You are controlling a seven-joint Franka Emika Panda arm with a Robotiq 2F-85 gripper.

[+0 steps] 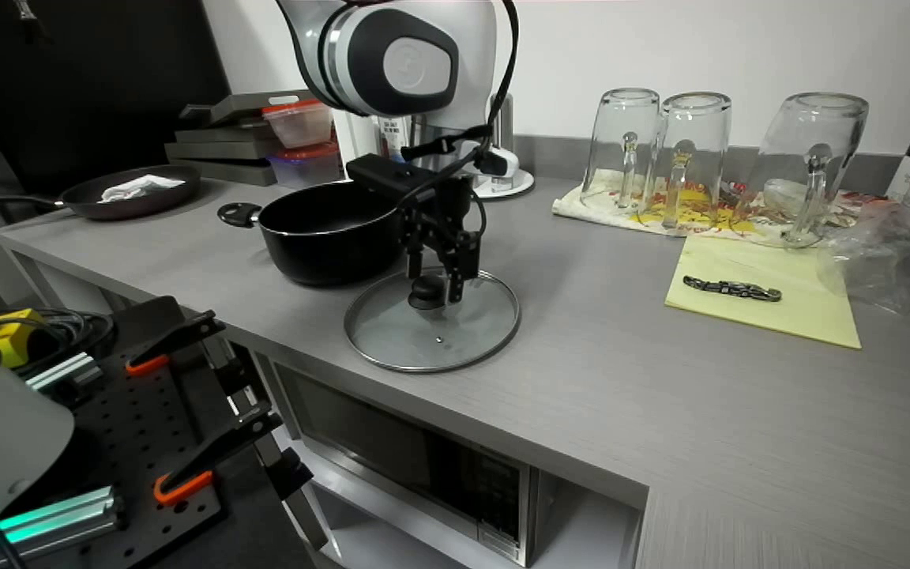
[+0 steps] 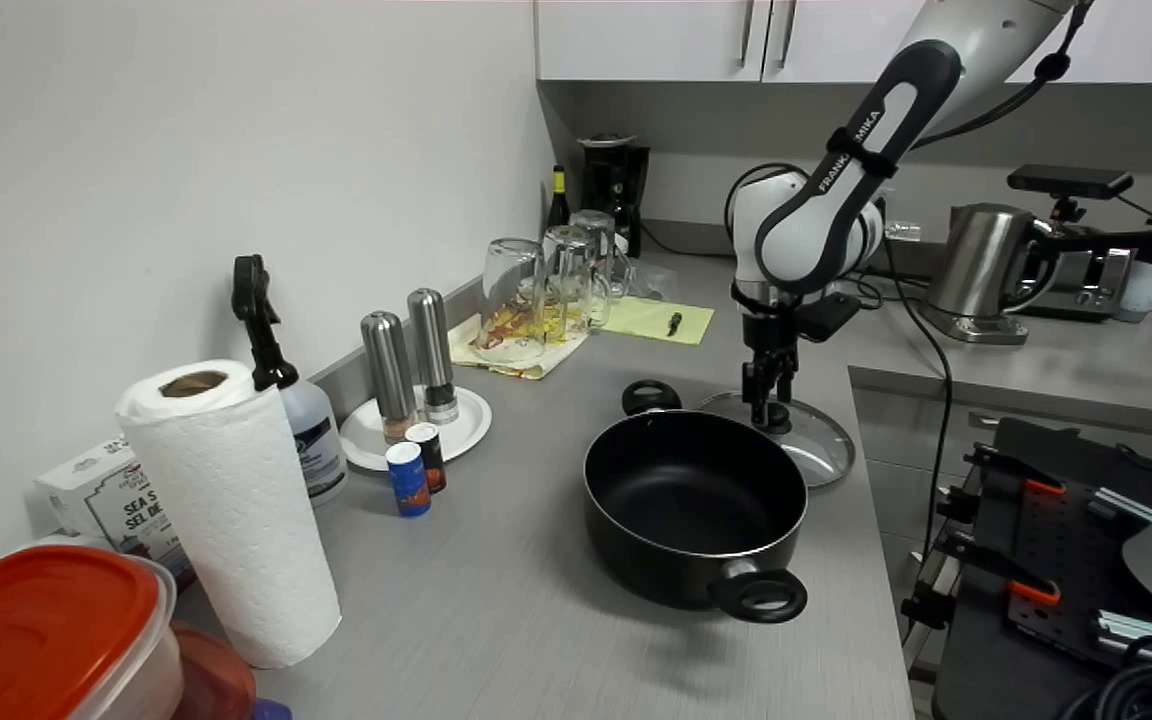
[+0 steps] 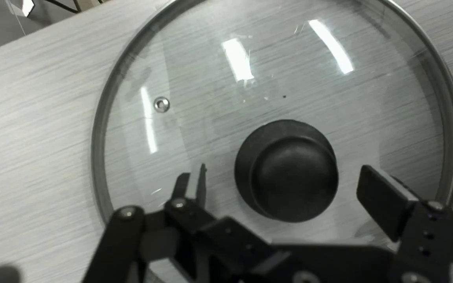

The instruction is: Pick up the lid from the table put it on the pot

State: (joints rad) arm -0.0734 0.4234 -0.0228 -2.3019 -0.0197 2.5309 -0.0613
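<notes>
The glass lid [image 1: 433,328] lies on the grey countertop [image 1: 621,340], near the edge above the microwave [image 1: 407,458]. The gripper [image 3: 281,178] stands spread, untouching, astride the knob [image 3: 294,179]: reach looks done; grasp, lift and covering the two-handled pot [image 1: 329,254] remain.

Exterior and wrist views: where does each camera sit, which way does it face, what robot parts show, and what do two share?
Exterior view: off-robot, raised, looking down across the table towards the wall and glass mugs; arm, gripper and apparently the base show.
Exterior view: off-robot, raised, looking down along the table past the paper towel roll and pot towards white cabinets; same parts show.
Wrist view: wrist-mounted, looking down at the lid; the gripper's fingers show.
Both exterior views share the pot, lid and gripper.
</notes>
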